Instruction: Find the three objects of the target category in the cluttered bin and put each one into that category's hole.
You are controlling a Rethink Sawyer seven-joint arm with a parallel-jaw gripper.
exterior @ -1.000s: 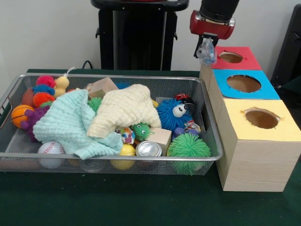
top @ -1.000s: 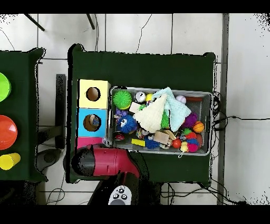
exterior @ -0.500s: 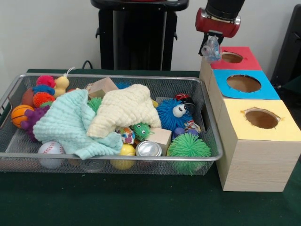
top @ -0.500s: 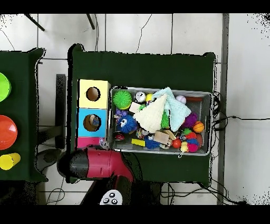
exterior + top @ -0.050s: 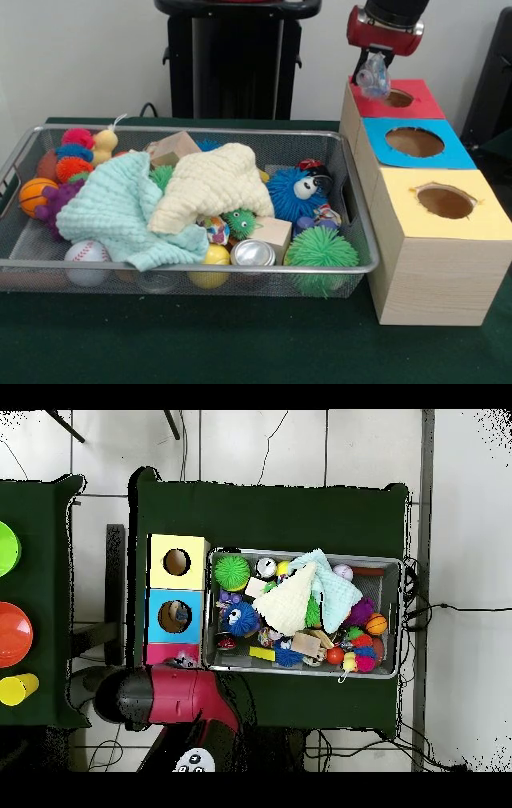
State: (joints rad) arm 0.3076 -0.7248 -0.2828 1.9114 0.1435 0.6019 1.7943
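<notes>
Red and black arm (image 5: 390,22) coming down at 1 o'clock in the front view, wrist angled over the red-topped box (image 5: 396,98). Gripper (image 5: 373,74) pinching a small clear, bluish object (image 5: 374,79), hanging just above the red box's hole (image 5: 398,98), toward its 9 o'clock rim. In the overhead view only the arm's bulky red body (image 5: 178,696) visible, at 7 o'clock, covering most of the red box.

Blue-topped box (image 5: 416,142) and yellow-topped box (image 5: 442,202) lined up toward 4 o'clock, holes uncovered. Wire bin (image 5: 184,272) touching or just beside the boxes' 9 o'clock faces, packed: mint cloth (image 5: 120,210), cream cloth (image 5: 212,186), blue fuzzy toy (image 5: 294,192), green spiky ball (image 5: 322,252), silver can (image 5: 253,253), baseball (image 5: 86,253). Bare green table (image 5: 200,340) open along 6 o'clock.
</notes>
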